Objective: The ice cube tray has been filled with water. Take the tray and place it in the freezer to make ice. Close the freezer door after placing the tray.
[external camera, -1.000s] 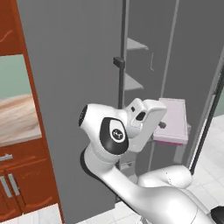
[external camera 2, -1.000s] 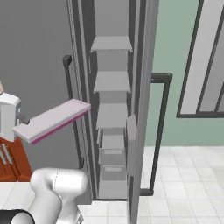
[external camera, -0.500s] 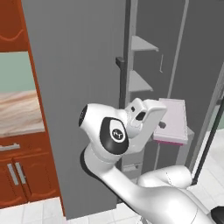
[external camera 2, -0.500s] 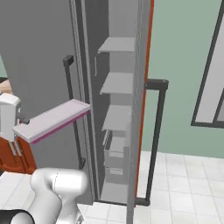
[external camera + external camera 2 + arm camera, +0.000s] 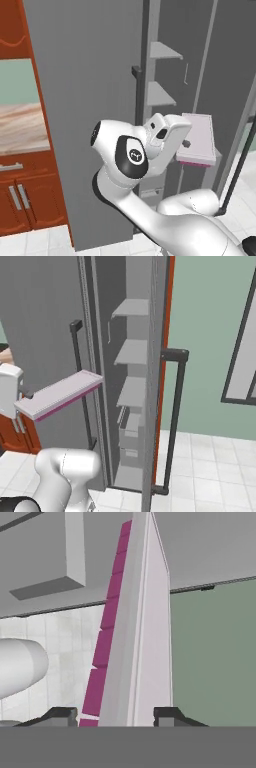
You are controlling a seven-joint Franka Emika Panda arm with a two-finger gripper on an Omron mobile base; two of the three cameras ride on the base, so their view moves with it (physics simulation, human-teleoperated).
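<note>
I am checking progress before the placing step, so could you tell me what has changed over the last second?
The base has driven, swinging both base views toward the open freezer. The gripper stays shut on the ice cube tray, held level as before.

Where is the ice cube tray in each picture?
Left base view: the ice cube tray sits right of centre, at the arm's tip.
Right base view: middle left, a long slab pointing at the freezer.
Hand view: up the middle, between the claw's tips.
Shared landmark: the freezer's grey shelves.
</note>
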